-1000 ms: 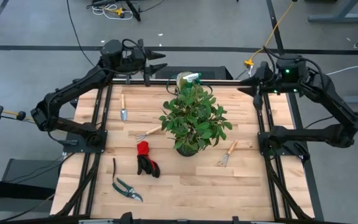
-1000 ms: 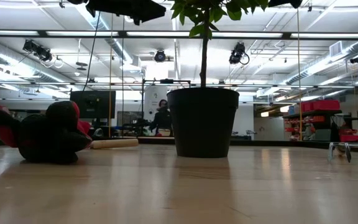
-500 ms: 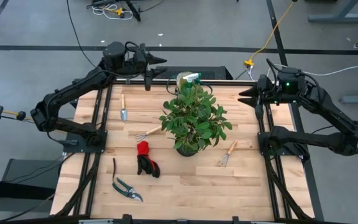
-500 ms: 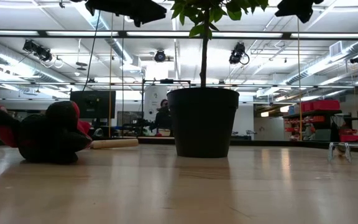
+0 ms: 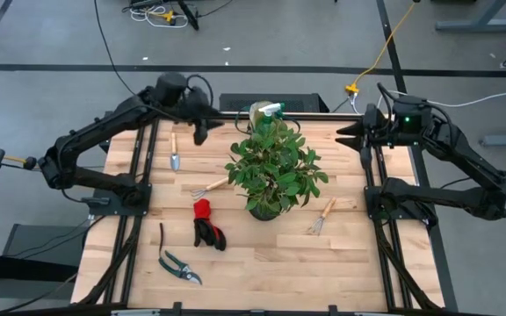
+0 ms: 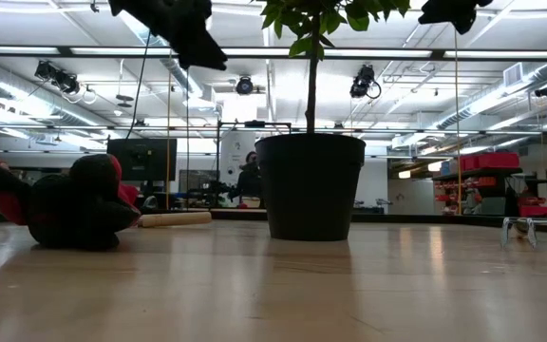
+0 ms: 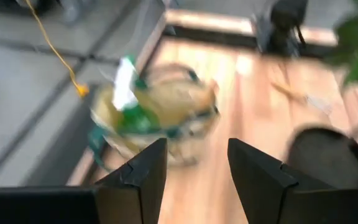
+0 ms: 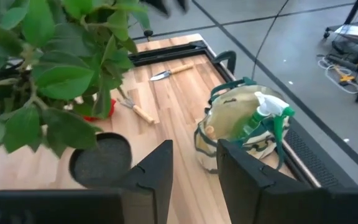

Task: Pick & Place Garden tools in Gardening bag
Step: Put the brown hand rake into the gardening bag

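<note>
The tan gardening bag (image 5: pixel 264 112) stands at the table's far edge with a green spray bottle (image 8: pixel 261 118) upright in it. A trowel (image 5: pixel 174 154), a hand rake (image 5: pixel 209 186), red-and-black gloves (image 5: pixel 207 224), pruning shears (image 5: pixel 179 264) and a second rake (image 5: pixel 321 217) lie flat on the table. My left gripper (image 5: pixel 202 128) is open in the air left of the bag, between it and the trowel. My right gripper (image 5: pixel 344 132) is open in the air right of the bag. Both are empty.
A leafy potted plant (image 5: pixel 275 167) in a dark pot (image 6: pixel 311 185) stands mid-table just in front of the bag, and its foliage reaches the bag. Black frame rails (image 5: pixel 372 189) run along the table's left and right sides. A person (image 6: pixel 248 179) stands far behind the table.
My left gripper has swung from above the far edge toward the table's near edge and down, tipping its fingers downward, to a spot left of the bag. My right gripper has come slightly down and toward the near edge. No tool has moved.
</note>
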Tool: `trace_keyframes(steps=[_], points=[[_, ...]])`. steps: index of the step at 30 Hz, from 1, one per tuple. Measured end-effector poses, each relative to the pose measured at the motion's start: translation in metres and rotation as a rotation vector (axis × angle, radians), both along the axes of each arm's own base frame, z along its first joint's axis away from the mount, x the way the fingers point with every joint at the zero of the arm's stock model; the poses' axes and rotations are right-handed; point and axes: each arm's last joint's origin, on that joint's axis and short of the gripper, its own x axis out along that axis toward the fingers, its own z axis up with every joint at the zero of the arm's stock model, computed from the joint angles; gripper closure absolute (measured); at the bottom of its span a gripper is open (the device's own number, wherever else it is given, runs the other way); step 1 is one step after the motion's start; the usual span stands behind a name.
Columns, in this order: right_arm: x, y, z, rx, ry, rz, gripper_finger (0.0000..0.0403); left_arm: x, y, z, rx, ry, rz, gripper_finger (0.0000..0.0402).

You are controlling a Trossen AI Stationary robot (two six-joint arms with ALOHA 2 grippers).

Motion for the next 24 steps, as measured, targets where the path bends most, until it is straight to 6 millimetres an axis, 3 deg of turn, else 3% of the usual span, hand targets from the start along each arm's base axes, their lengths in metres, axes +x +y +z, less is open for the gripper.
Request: trace_keyframes(steps=[10, 17, 24], points=[[0.001, -0.002, 0.003, -0.031, -0.019, -0.038, 0.0280, -0.005, -0.031, -0.024, -0.160, 0.296, -0.042, 0.0225], [0.002, -0.003, 0.003, -0.034, -0.023, -0.038, 0.0280, -0.003, -0.041, -0.043, -0.274, 0.373, 0.080, 0.0225], [0.004, -0.004, 0.007, -0.011, -0.069, -0.056, 0.0276, -0.003, -0.052, -0.075, -0.406, 0.442, 0.154, 0.0217]])
